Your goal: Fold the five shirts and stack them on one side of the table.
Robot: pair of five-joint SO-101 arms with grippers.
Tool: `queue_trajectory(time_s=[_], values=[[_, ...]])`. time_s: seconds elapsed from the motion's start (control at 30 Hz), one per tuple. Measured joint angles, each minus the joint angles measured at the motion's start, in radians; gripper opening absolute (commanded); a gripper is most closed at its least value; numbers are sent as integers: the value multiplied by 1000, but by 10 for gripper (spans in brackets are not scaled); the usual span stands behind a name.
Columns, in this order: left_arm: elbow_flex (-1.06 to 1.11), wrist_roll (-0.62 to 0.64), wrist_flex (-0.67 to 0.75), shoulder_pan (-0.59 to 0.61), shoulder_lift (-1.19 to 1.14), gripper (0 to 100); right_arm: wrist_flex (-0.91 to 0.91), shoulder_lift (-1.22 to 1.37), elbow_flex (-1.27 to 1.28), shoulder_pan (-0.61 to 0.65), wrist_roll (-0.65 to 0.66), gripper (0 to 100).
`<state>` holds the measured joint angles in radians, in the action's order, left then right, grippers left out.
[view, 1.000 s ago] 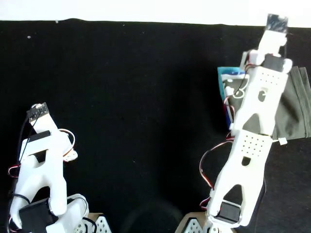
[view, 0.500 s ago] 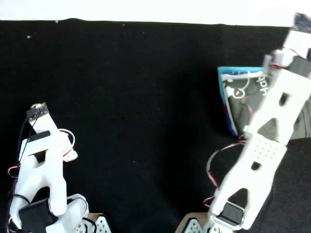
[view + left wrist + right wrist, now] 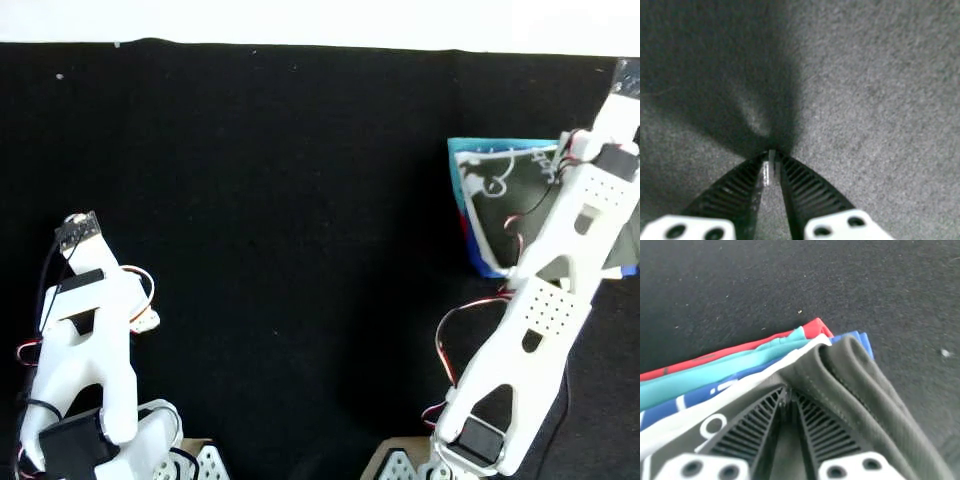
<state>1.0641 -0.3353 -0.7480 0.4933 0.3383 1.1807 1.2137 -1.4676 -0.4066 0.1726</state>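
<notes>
At 7 o'clock on the black table (image 3: 300,200), the left arm (image 3: 85,330) sits folded near its base. The left tool (image 3: 771,161) is closed on nothing, its tips together just over bare table cloth. From 5 o'clock the right arm (image 3: 545,300) stretches out toward 2 o'clock, over the stack of shirts (image 3: 478,215) lying at 3 o'clock by the table's edge. The right tool (image 3: 786,394) has its jaws together, tips down on the dark grey shirt (image 3: 860,385) that tops the stack. Whether cloth is pinched I cannot tell. Below it show the edges of the white shirt (image 3: 705,407), blue shirt (image 3: 852,336), teal shirt (image 3: 715,377) and red shirt (image 3: 817,325).
</notes>
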Motion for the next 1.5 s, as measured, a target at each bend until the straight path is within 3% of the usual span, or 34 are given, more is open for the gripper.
queue_trajectory(time_s=[0.2, 0.43, 0.67, 0.83, 1.03, 1.33, 1.5], values=[[0, 0, 0, 0, 0, 13, -100, 48, 2, 2, 0, 9], [0, 0, 0, 0, 0, 13, -97, 29, 3, 9, 0, 10], [0, 0, 0, 0, 0, 13, 25, -141, 3, 64, 0, 106], [0, 0, 0, 0, 0, 13, 126, -239, 3, 72, 0, 98], [0, 0, 0, 0, 0, 13, 276, -345, 3, 75, 18, 13], [0, 0, 0, 0, 0, 13, 534, -453, 2, 124, 94, 11], [0, 0, 0, 0, 0, 13, 571, -535, 17, 137, 94, 11]])
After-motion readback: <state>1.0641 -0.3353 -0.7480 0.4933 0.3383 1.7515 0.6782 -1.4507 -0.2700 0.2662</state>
